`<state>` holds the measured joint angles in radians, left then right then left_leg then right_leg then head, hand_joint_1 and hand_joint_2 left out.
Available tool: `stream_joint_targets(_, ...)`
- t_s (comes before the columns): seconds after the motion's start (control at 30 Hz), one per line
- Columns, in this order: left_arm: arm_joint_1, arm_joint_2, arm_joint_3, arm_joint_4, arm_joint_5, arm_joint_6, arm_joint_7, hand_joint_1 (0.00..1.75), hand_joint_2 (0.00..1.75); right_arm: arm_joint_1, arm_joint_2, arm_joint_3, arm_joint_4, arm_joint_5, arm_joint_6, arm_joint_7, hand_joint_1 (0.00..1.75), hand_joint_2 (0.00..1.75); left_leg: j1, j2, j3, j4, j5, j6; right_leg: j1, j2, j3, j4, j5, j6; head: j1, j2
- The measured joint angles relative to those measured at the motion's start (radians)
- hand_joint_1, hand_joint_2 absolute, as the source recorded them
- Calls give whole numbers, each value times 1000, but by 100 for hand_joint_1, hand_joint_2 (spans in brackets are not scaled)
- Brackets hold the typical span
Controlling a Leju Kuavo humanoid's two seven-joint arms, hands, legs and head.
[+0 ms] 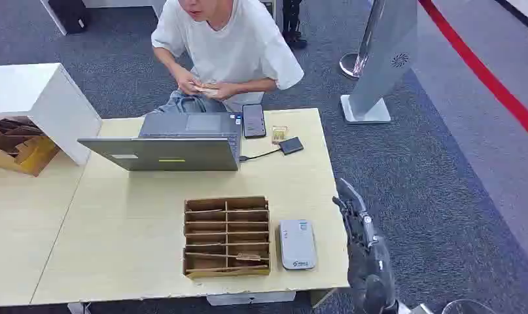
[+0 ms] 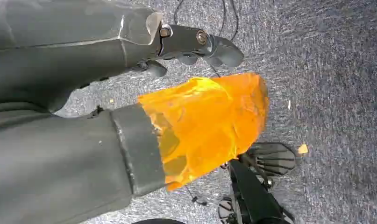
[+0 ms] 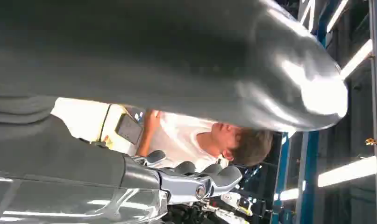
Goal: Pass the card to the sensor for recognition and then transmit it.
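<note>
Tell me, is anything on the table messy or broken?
Nothing looks spilled or broken. The cardboard divider tray, the grey card reader, the laptop and the phone lie tidily on the table. The white box to the left stands upright.

I count one laptop (image 1: 166,140), one phone (image 1: 253,120), one card reader (image 1: 296,244). Two cardboard organizers (image 1: 227,236), one person (image 1: 225,46). One robot hand (image 1: 360,226) raised

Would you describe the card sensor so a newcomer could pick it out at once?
Start at the light wooden table and find the brown cardboard divider box near its front edge. The sensor lies flat just right of that box: a small silver-grey rounded slab, paler and smoother than anything nearby.
</note>
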<state>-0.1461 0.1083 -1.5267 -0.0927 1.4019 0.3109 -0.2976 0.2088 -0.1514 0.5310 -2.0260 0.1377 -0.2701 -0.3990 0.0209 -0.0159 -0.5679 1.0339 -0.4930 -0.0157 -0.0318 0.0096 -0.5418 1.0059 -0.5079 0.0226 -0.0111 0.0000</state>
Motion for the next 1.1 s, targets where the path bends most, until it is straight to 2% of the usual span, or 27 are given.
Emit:
stream_joint_targets(0.33, 0, 0, -3, 0, 1, -3, 10, 0, 0, -1, 0, 3, 0, 7, 12, -3, 0, 0, 0, 0, 0, 0, 0, 0, 0, 0, 0, 0, 0, 0, 0, 0)
stream_joint_targets(0.37, 0, 0, -6, 0, 0, -4, 10, 0, 0, -1, 0, 3, 0, 11, 12, -4, 0, 175, 0, 0, 0, 0, 0, 0, 0, 0, 0, 0, 0, 0, 0, 0)
stream_joint_targets(0.57, -1, 0, -12, 0, -15, -12, 12, 0, 0, -26, 0, 3, 3, 124, 5, 13, 0, 175, 0, 0, 0, 0, 0, 0, 0, 0, 0, 0, 0, 0, 0, 0)
stream_joint_targets(0.67, -3, 0, -17, 0, -39, -16, 18, 0, 0, -70, 0, 3, 14, 208, -7, 43, 0, 175, 0, 0, 0, 0, 0, -1, 0, 1, 0, 0, 0, 0, 0, 0)
stream_joint_targets(0.8, -16, 0, -20, 0, -69, -22, 32, 0, 0, -149, -2, 3, 40, 317, -18, 97, 0, 175, 0, 0, 0, 0, 1, 0, 0, 0, 0, 0, 1, 0, 0, 0)
stream_joint_targets(1.1, -41, -1, -24, 0, -134, -27, 65, 0, 0, -355, -2, 49, 152, 650, -97, 262, 0, 175, 0, 1, 0, 0, 2, -1, 0, 2, 0, 1, 2, 0, 0, 0)
